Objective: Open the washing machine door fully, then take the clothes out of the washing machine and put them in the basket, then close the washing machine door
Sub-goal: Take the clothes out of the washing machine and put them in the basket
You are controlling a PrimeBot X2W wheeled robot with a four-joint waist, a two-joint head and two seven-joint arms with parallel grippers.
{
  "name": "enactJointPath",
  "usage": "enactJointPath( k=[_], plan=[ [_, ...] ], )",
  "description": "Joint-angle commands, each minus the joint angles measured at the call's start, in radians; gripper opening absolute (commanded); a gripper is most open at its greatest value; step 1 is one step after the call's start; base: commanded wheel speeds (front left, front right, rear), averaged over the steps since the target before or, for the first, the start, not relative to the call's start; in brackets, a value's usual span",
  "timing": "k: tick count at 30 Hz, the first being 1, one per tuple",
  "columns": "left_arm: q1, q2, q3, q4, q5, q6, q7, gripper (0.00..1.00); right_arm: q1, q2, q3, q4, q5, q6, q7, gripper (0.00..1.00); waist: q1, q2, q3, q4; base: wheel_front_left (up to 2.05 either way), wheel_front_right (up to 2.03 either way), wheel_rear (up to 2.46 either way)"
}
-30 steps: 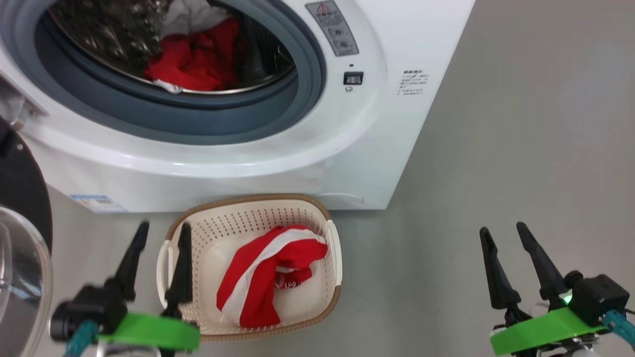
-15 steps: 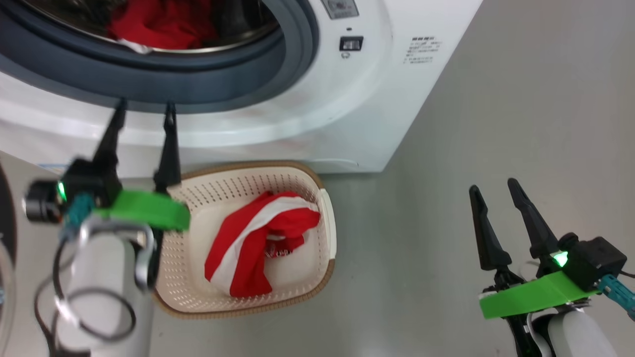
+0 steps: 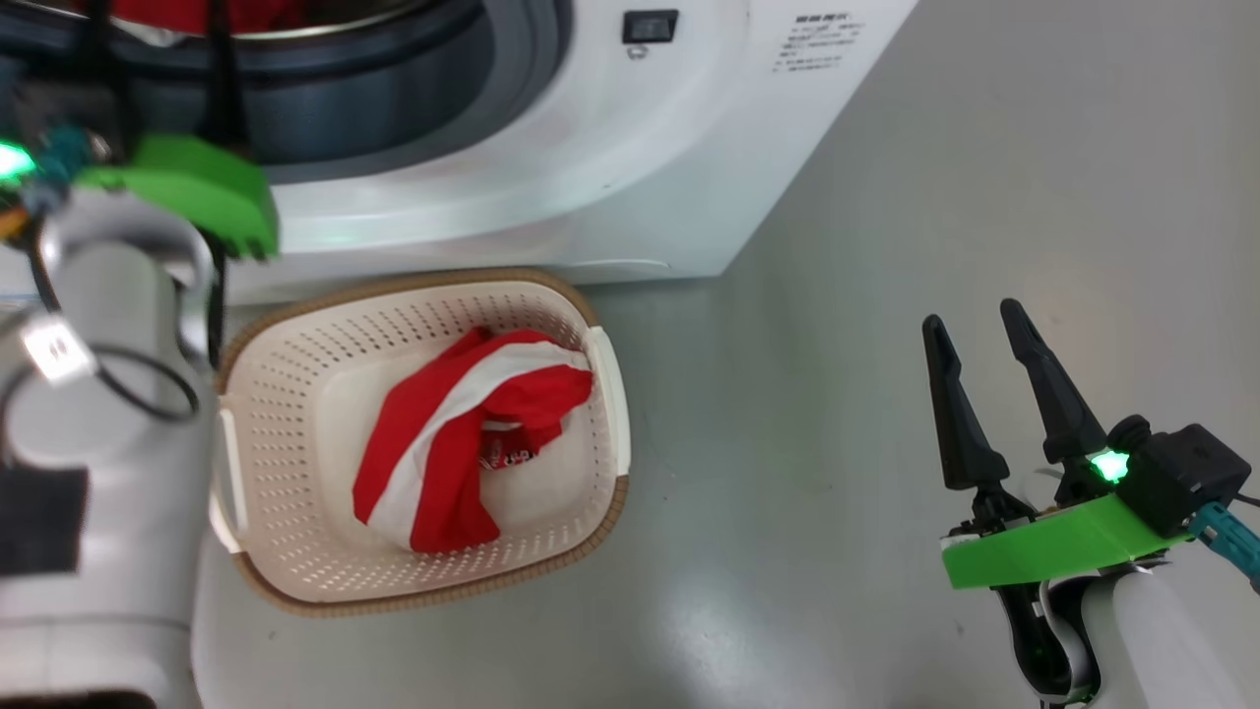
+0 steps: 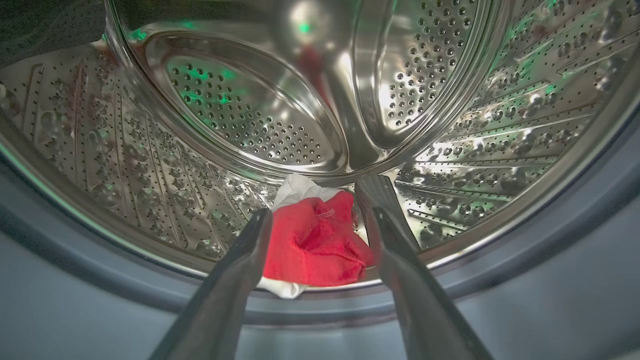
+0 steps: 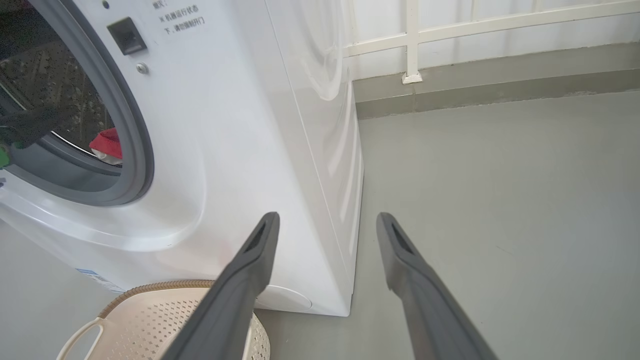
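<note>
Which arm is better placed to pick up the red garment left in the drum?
Left: the left gripper is open at the drum mouth, aimed at the red garment; the right gripper hangs open over the floor, away from the washing machine.

right end effector point(image 3: 970, 320): two long dark fingers, broad at the base and tapering to blunt tips; a shallow slot runs along each inner face.
left end effector point(image 4: 319, 220): the same dark tapered pair, with a dull grey sheen up close.
right bracket point(image 3: 1063, 551): bright green flat plate beneath the fingers.
left bracket point(image 3: 187, 187): matching green plate with a notched edge.
black module point(image 3: 1181, 473): boxy housing with a round knob and a glowing green light point(image 3: 1110, 465).
teal connector point(image 3: 1226, 537): ribbed plug at the module's side.
left forearm point(image 3: 98, 473): pale grey-white shell with a black rectangular patch.
cable point(image 3: 148, 389): thin, black, looped, carrying a small white tag.
right forearm point(image 3: 1152, 640): pale, rounded.
</note>
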Motion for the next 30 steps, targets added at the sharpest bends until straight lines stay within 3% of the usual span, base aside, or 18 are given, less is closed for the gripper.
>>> enactJointPath(
  k=[1,16,30],
  plan=[
    [-0.039,0.054,0.014,0.011,0.017,0.017,-0.005,1.0,-0.011,0.003,0.031,-0.027,0.008,0.007,-0.006,1.0,0.0001,0.0,0.029,-0.023,0.0,0.0,0.0],
    [-0.341,0.162,-0.009,0.355,0.032,0.054,0.012,1.0,-0.066,0.003,0.074,-0.034,0.042,0.007,-0.006,1.0,0.0001,0.0,0.114,-0.104,0.0,0.0,0.0],
    [-0.397,0.23,-0.022,0.43,0.019,0.071,0.154,1.0,-0.084,0.003,0.101,-0.035,0.065,0.007,-0.006,1.0,0.0001,0.0,0.142,-0.147,0.0,0.0,0.0]
  ],
)
